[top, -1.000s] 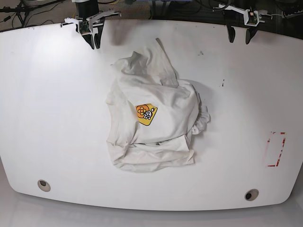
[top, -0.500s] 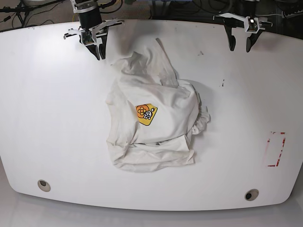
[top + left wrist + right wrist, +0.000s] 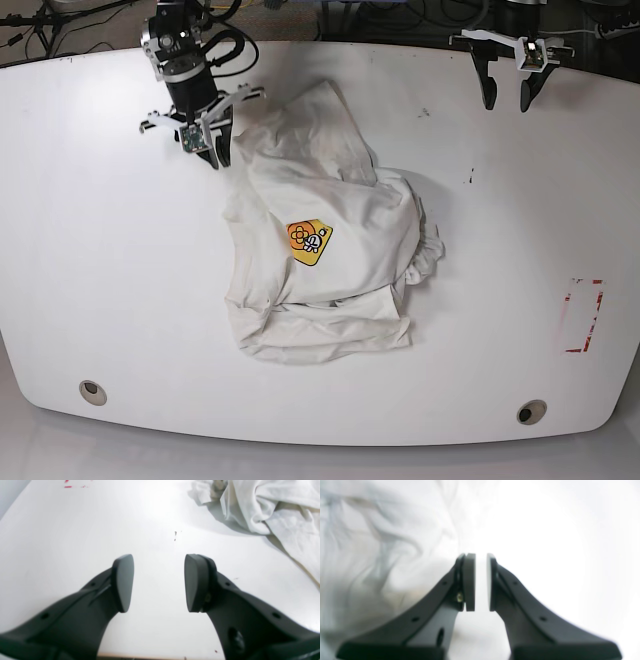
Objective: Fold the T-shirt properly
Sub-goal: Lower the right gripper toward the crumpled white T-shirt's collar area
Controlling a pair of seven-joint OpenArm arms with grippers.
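Base view: right fingers nearly closed beside T-shirt's upper-left edge; left fingers apart over bare table.

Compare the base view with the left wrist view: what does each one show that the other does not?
Only the base view shows the whole T-shirt with its yellow-orange badge, the right pincer at the shirt's upper left edge, the two round holes near the table's front edge, and the whole table.

Only the left wrist view shows the inner faces of the left pincer up close, jaws apart with nothing between, over bare table.

Both share the left pincer, a part of the shirt, the red marks and the small dark specks.
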